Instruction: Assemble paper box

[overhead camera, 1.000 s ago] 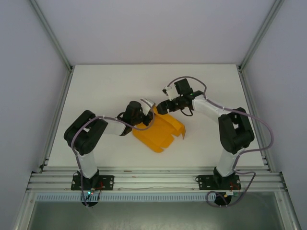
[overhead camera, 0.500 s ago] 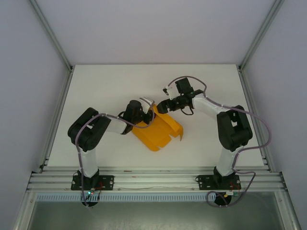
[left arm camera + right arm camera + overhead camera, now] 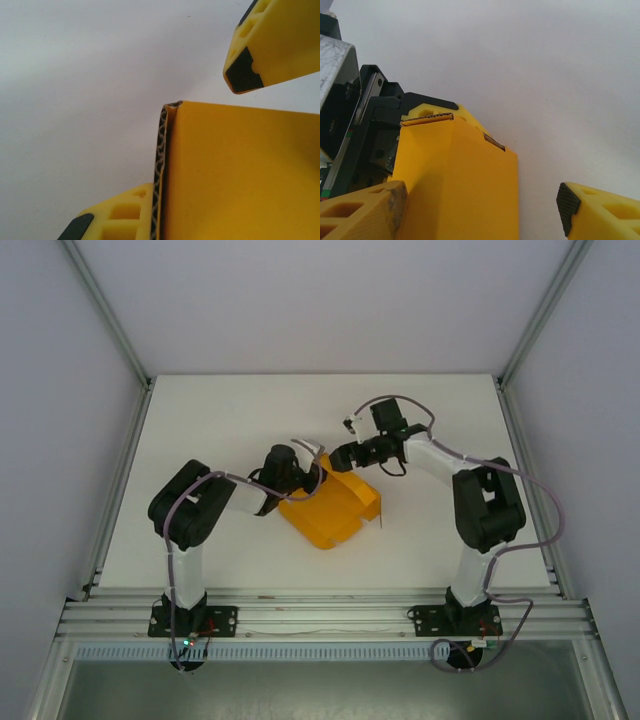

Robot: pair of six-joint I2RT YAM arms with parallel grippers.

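- paper box [image 3: 330, 512], bright orange, partly folded, in the middle of the table [image 3: 220, 420]
- left gripper [image 3: 312, 466] at its far left corner, fingers nearly closed on a raised corrugated wall
- right gripper [image 3: 340, 457] at the far edge, spread wide, either side of a panel

The white table [image 3: 200, 420] carries the orange paper box [image 3: 325, 515], apparently resting near its middle.

Paper box [image 3: 330, 512] on table [image 3: 200, 420] between left pincer [image 3: 312, 472] and right pincer [image 3: 341, 457]
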